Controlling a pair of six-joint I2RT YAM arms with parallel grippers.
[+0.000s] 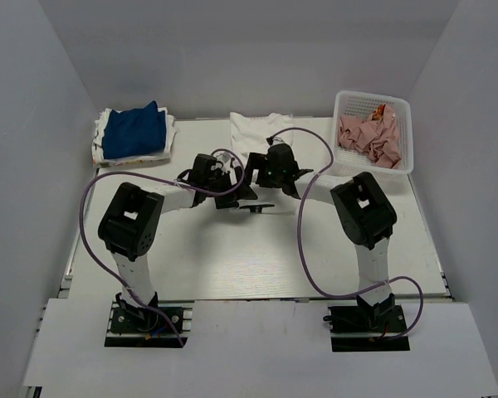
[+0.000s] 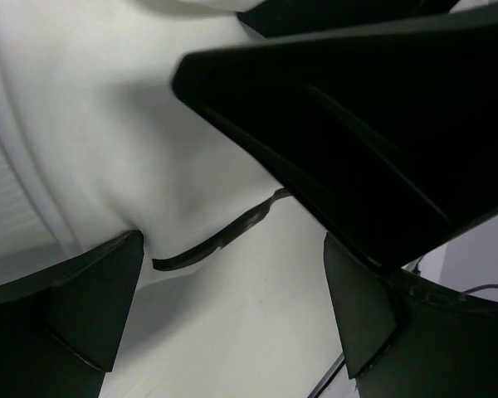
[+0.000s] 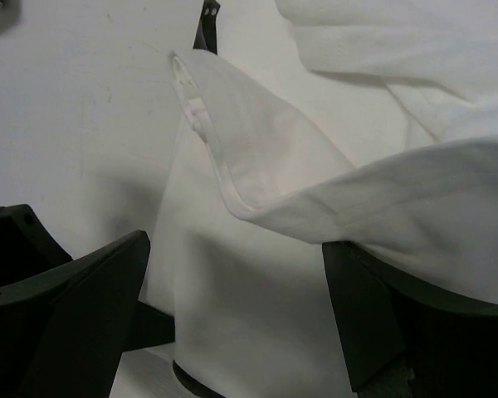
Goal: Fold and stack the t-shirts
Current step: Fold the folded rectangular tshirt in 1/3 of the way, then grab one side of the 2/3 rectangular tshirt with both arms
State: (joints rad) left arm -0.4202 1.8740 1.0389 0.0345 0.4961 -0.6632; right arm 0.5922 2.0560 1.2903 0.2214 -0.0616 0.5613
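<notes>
A large white t-shirt (image 1: 261,131) lies at the back middle of the table, its near edge rumpled. My left gripper (image 1: 236,195) is open and low at that near edge; in the left wrist view (image 2: 232,249) the white cloth (image 2: 108,124) lies just beyond the jaws, with bare table between them. My right gripper (image 1: 268,176) is open right beside it; in the right wrist view (image 3: 236,249) the jaws straddle white cloth (image 3: 257,282), and a raised fold (image 3: 398,207) rests over the right finger. A royal blue shirt (image 1: 133,133) lies on a white folded stack at the back left.
A white mesh basket (image 1: 373,99) holding crumpled pink cloth (image 1: 369,137) stands at the back right. The two grippers are very close together; the right one fills the upper right of the left wrist view (image 2: 357,124). Purple cables (image 1: 303,240) loop over the table.
</notes>
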